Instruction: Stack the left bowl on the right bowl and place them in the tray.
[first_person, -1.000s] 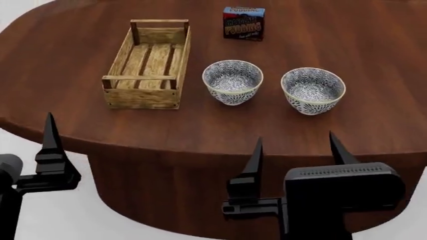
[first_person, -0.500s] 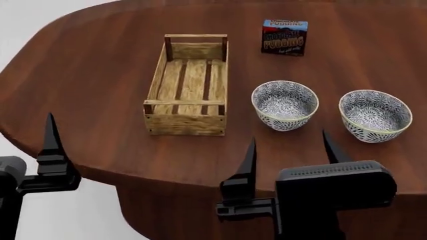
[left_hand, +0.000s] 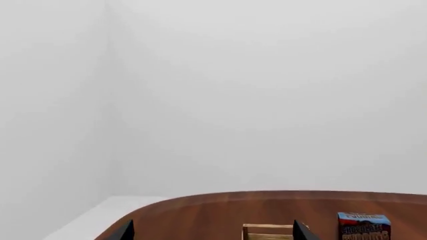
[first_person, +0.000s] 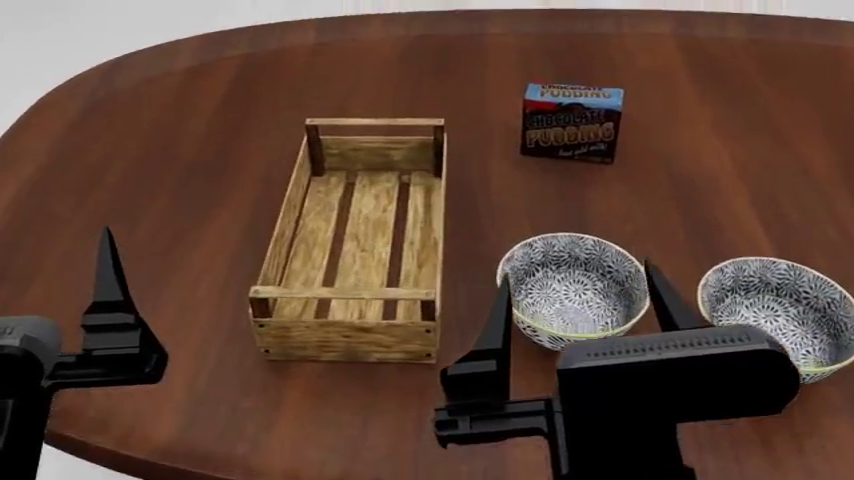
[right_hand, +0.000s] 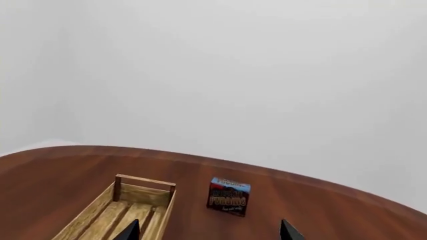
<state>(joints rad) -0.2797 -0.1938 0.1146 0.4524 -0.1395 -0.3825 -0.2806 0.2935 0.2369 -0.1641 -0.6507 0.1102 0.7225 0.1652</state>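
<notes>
You had nothing in hand at this moment, so the job in front of you was the first pickup: the left patterned ceramic bowl with the blue-and-white floral inside (first_person: 574, 288). It sat on the dark reddish-brown wooden table (first_person: 160, 150) just beside the rectangular light-wood slatted tray (first_person: 350, 245), with the right patterned ceramic bowl (first_person: 781, 312) near it on the other side and apart from it. The tray held nothing.

Your right gripper (first_person: 578, 302) hung low at the near edge with its black fingers spread wide and nothing between them; in the head view they framed the left bowl. Your left gripper (first_person: 110, 268) showed only one finger there, but its wrist view caught two tips set well apart, so I judged it released too.

To do this step well, you probably needed to bring one finger inside the rim and one outside, pinching the wall rather than spanning the bowl. Both wrist cameras looked over the bowls at the blue-and-brown chocolate pudding box (right_hand: 228, 196), so you had only the head view to steer by.
</notes>
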